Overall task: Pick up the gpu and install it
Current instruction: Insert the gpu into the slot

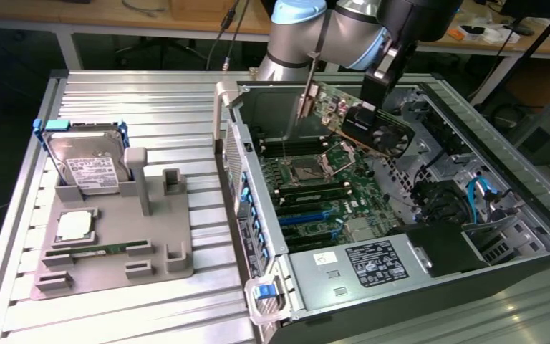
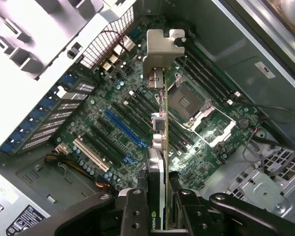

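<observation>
The gpu (image 1: 366, 122) is a green card with a black fan cooler and a silvery end bracket. It hangs in the air above the motherboard (image 1: 328, 193) inside the open computer case (image 1: 466, 129). My gripper (image 1: 382, 84) is shut on its upper edge. In the wrist view the gpu (image 2: 157, 147) runs edge-on away from my gripper (image 2: 157, 209), with its bracket (image 2: 163, 51) at the far end. Below it lie the blue slot (image 2: 125, 129) and the white slot (image 2: 96, 155) of the motherboard (image 2: 216, 142).
A grey fixture (image 1: 112, 236) on the slatted table (image 1: 141, 100) holds a silver hard drive with blue rails (image 1: 84, 161), a CPU (image 1: 74, 226) and a memory stick (image 1: 98, 251). The power supply (image 1: 371, 269) fills the case's near end. Cables (image 1: 480, 193) lie at the exterior view's right.
</observation>
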`<state>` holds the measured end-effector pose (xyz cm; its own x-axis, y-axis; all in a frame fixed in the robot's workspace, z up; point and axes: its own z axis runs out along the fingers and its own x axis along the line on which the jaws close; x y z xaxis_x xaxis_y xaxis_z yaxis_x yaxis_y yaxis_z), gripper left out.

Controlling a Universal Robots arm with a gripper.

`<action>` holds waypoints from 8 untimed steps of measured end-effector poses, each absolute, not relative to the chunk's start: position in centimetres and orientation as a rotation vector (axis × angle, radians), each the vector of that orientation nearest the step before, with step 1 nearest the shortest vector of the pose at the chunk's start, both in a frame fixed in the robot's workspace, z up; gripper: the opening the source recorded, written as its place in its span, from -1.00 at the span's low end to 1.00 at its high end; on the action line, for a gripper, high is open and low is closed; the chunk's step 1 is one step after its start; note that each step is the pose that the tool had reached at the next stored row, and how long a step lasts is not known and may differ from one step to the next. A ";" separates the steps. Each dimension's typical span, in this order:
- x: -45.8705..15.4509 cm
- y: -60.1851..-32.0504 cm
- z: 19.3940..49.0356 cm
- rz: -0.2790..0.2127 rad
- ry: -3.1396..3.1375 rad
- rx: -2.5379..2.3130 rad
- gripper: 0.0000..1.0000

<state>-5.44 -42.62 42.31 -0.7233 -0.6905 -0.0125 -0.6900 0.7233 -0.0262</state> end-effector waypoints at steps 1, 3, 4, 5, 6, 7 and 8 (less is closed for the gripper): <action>-5.4 -42.6 42.3 -0.031 2.893 -1.168 -0.47; -5.4 -42.6 42.3 -0.030 2.887 -1.183 -0.47; -5.4 -42.6 42.3 -0.030 2.884 -1.190 -0.47; -5.4 -42.6 42.3 -0.030 2.881 -1.198 -0.47; -5.4 -42.6 42.3 -0.030 2.878 -1.205 -0.47; -5.4 -42.6 42.3 -0.030 2.874 -1.214 -0.47; -5.4 -42.6 42.3 -0.030 2.871 -1.221 -0.47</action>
<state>-5.44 -42.61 42.31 -0.6935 -0.7204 -0.0125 -0.7200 0.6935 -0.0262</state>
